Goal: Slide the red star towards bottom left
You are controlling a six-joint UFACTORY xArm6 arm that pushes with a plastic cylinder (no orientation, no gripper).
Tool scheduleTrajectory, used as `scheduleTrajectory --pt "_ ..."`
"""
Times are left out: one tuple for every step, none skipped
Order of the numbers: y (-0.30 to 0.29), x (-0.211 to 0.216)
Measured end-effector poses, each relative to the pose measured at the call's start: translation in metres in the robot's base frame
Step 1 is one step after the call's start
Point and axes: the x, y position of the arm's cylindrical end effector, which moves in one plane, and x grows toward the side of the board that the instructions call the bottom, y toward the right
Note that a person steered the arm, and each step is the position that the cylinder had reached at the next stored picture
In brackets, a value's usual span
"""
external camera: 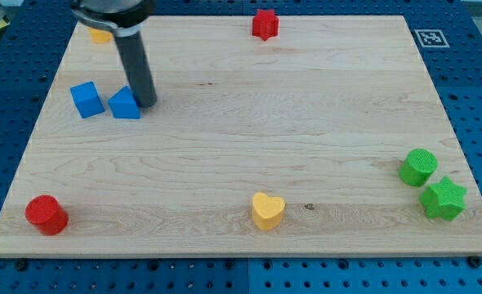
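The red star point(265, 24) sits at the view's top edge of the wooden board point(249, 155), a little right of centre. My tip point(147, 103) is far to its left, touching the right side of a blue wedge-shaped block point(125, 104). A blue cube point(87, 99) lies just left of that block. The rod rises from the tip to the view's top left.
A red cylinder point(46, 215) is at the bottom left corner. A yellow heart point(267, 210) is at the bottom centre. A green cylinder point(418, 167) and a green star point(443, 198) are at the right edge. A yellow block point(100, 34) is partly hidden behind the arm at the top left.
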Motion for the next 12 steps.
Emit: scheduleTrajectory --pt "-0.010 0.000" --pt "0.017 -0.031" --pt "0.025 -0.098" --pt "0.025 -0.167" --pt "0.064 -0.203" --pt "0.161 -0.202" --pt "0.250 -0.201" --pt "0.254 -0.185" --pt "0.248 -0.156" --pt "0.246 -0.120" --pt "0.244 -0.082" --pt "0.234 -0.047"
